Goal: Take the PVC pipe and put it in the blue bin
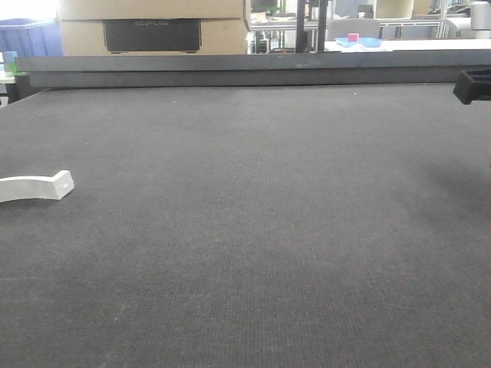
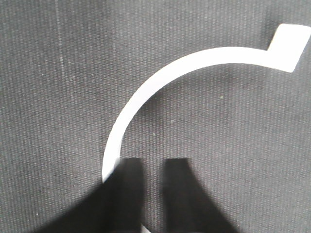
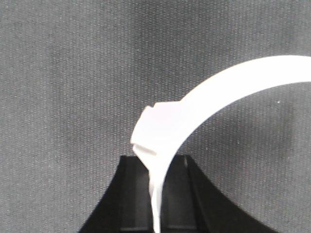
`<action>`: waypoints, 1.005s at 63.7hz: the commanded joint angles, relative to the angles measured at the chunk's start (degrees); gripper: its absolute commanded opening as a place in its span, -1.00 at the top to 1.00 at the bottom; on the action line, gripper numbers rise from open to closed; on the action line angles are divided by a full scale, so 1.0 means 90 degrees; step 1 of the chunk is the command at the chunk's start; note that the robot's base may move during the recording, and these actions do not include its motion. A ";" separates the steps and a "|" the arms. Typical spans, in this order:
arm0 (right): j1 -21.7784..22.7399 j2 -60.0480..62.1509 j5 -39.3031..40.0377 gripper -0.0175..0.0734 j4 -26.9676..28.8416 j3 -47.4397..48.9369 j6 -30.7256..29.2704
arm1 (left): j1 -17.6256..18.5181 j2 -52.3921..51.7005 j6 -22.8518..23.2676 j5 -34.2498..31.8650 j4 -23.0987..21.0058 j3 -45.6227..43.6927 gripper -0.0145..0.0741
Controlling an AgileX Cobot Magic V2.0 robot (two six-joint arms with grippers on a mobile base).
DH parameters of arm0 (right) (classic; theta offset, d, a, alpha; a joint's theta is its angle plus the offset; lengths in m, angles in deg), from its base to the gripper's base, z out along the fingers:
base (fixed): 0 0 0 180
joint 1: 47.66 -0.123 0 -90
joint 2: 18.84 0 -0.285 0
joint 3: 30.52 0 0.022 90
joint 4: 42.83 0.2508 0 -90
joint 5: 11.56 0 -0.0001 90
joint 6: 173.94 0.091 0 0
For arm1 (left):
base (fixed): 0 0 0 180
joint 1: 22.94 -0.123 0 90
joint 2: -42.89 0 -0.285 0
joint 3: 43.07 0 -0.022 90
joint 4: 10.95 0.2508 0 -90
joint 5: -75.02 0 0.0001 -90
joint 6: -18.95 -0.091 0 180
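A white curved PVC pipe (image 1: 34, 187) with a squared end lies on the dark mat at the left edge. In the left wrist view the same kind of arc (image 2: 160, 77) lies flat on the mat. My left gripper (image 2: 153, 162) hovers over its lower end, jaws a little apart with only mat between them. My right gripper (image 3: 156, 160) is shut on a thin white curved piece (image 3: 218, 90) with a blocky end, held above the mat. A blue bin (image 1: 27, 34) stands beyond the table's far left corner.
A raised dark ledge (image 1: 245, 67) runs along the table's far edge. A black part of the right arm (image 1: 474, 84) shows at the right edge. Behind are a cardboard box (image 1: 153, 27) and a blue tray (image 1: 359, 41).
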 commanded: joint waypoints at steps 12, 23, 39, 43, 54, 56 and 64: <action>-0.0006 0.0056 0.0055 0.98 -0.0018 -0.0004 -0.0052 | -0.0657 0.0002 0.0154 0.0168 0.0048 -0.0048 -0.04; -0.0006 0.0056 0.0055 0.98 -0.0018 -0.0004 -0.0052 | -0.0686 0.0019 -0.0178 0.0215 0.0022 -0.0048 -0.04; -0.0006 0.0056 0.0092 0.98 0.0032 -0.0004 -0.0052 | -0.0686 0.0301 -0.0229 0.0215 -0.0059 -0.0048 -0.04; -0.0006 0.0056 0.0092 0.98 0.0077 -0.0004 -0.0052 | -0.0686 0.0433 -0.0229 0.0243 -0.0065 -0.0048 -0.04; -0.0006 0.0056 0.0124 0.98 0.0090 -0.0004 -0.0052 | -0.0686 0.0778 -0.0326 0.0382 -0.0206 -0.0048 -0.04; -0.0006 0.0056 0.0139 0.98 0.0090 -0.0004 -0.0052 | -0.0686 0.0832 -0.0326 0.0382 -0.0221 -0.0048 -0.04; -0.0006 0.0056 0.0182 0.98 0.0090 -0.0004 -0.0052 | -0.0686 0.0965 -0.0326 0.0367 -0.0221 -0.0048 0.01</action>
